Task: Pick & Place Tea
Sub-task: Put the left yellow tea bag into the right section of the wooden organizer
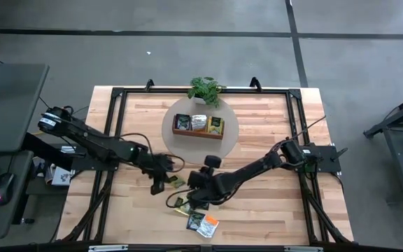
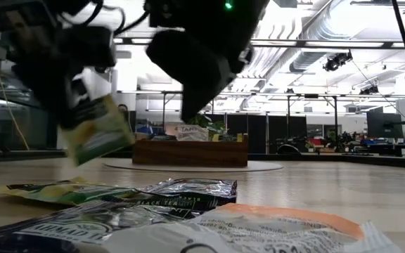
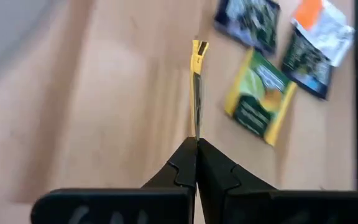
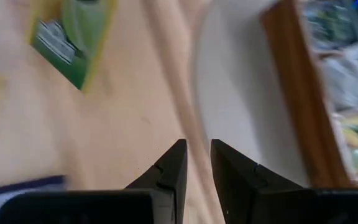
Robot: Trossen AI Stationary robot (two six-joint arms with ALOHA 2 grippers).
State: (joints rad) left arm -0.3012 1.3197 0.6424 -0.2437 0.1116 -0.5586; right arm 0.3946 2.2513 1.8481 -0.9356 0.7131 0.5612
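high view: the wooden tray sits on a pale round mat at the far middle of the table, a small potted plant just beyond it. all three compartments already hold sachets. a loose cluster of tea sachets lies near the front edge, so a good share is left to move.
high view, arms: the left gripper hangs left of centre; the right gripper is just beside it, over the table between tray and cluster.
low view: a yellow-green sachet hangs tilted in the air, clear of the table, pinched by a dark gripper. the tray stands farther back with sachets poking above its rim. flat sachets in green, dark and orange-white lie close in front.
left wrist view: the left gripper is closed on the yellow-green sachet, seen edge-on. another green sachet, two dark ones and an orange-white one lie on the table beyond.
right wrist view: the right gripper has its fingers slightly apart with nothing between them, over bare table near the mat and tray.
progress: judged partway; one sachet lifted but not yet in the tray, at least four more on the table.
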